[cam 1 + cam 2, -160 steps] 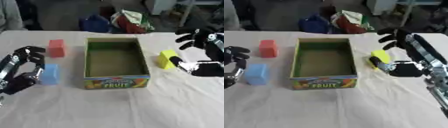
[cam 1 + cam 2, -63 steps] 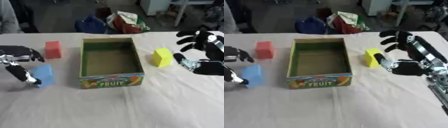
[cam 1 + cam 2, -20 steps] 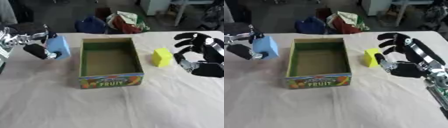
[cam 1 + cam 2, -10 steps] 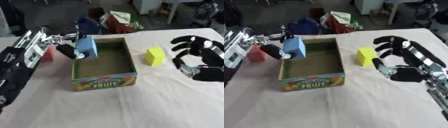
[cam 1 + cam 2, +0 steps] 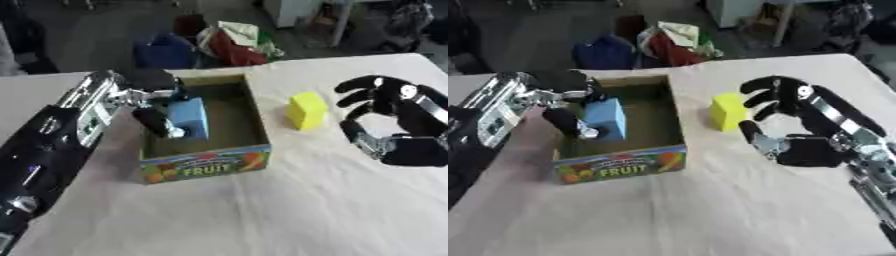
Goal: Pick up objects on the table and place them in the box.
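Observation:
My left hand [image 5: 156, 102] is shut on a light blue block [image 5: 191, 118] and holds it inside the open fruit box [image 5: 208, 165], over its left half. A yellow block [image 5: 306, 110] stands on the table just right of the box. My right hand [image 5: 395, 127] hovers open to the right of the yellow block, fingers spread, not touching it. The red block seen before is hidden behind my left arm.
Beyond the far table edge lie a blue bag [image 5: 164, 51] and a red and white bag [image 5: 236, 42]. A white cloth [image 5: 289, 210] covers the table in front of the box.
My left hand has carried the blue block rightward and down, from above the box's left wall into the box. The camera has tilted and shifted. My right hand has hardly moved.

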Robot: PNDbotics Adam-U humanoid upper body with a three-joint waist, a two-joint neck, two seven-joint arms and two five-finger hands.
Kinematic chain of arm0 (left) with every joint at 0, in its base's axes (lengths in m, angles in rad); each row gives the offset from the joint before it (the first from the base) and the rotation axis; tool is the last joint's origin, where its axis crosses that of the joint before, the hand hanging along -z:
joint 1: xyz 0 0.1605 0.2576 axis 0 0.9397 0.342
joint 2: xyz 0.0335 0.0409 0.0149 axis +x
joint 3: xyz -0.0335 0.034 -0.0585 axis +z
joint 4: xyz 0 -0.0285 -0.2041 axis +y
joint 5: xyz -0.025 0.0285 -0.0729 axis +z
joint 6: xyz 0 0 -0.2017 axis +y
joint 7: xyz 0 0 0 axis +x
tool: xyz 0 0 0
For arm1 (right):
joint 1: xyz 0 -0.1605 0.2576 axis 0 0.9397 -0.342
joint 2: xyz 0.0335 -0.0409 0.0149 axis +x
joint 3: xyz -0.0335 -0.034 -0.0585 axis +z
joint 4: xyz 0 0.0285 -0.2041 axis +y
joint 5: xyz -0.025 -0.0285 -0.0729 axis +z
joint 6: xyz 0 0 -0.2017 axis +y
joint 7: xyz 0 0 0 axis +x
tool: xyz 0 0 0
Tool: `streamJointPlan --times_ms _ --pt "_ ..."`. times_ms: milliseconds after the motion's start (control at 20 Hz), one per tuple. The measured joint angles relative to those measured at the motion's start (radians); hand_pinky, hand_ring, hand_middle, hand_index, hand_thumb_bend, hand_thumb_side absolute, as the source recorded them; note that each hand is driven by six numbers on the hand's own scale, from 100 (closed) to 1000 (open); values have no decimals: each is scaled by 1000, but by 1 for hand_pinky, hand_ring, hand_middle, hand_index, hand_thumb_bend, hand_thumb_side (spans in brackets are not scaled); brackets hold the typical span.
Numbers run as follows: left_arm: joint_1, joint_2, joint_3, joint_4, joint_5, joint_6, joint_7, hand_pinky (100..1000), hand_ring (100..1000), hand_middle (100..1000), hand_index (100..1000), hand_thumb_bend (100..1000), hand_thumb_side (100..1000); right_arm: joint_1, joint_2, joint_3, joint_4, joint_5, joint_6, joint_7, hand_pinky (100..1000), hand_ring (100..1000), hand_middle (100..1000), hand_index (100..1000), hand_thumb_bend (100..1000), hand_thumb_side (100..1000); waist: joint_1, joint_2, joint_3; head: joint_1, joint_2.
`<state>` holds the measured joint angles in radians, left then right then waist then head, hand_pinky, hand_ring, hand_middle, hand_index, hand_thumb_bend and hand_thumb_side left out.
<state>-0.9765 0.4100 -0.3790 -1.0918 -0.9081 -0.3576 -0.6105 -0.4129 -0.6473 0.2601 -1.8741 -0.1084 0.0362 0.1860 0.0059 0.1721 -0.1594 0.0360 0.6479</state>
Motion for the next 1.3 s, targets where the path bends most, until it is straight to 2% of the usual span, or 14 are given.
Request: streamJointPlan --times_ms 100,350,500,700,800,950,1300 --pt "1 -5 0 6 0 -2 -10 715 652 663 806 301 692 0 0 2 0 0 0 6 663 769 790 841 207 211 0 0 0 -1 0" --pt "3 -6 0 10 -7 -1 -12 773 744 765 842 519 758 0 1 5 5 0 -2 9 662 768 790 842 205 211 -1 0 1 -4 0" --pt "3 -5 0 -2 -21 3 -7 789 761 785 849 569 770 1 1 5 7 0 -1 8 662 768 791 842 204 211 -1 0 6 -4 0" --pt "3 1 3 -16 -36 9 4 775 744 758 832 547 773 4 1 4 12 0 -2 5 662 768 790 842 203 212 -2 0 11 -5 0" --pt "2 12 15 -31 -35 20 19 754 714 721 812 486 768 8 1 4 13 0 -3 4 662 768 790 843 203 212 -3 0 15 -5 0" --pt "-3 42 56 -71 -25 54 58 740 689 693 803 450 762 10 1 1 15 0 -3 2 662 768 790 843 200 212 -6 0 26 -6 0" --pt "-5 141 137 -88 -39 157 171 744 704 718 805 387 715 19 1 -3 23 1 -4 -6 661 768 790 844 199 212 -7 -5 45 -18 0"
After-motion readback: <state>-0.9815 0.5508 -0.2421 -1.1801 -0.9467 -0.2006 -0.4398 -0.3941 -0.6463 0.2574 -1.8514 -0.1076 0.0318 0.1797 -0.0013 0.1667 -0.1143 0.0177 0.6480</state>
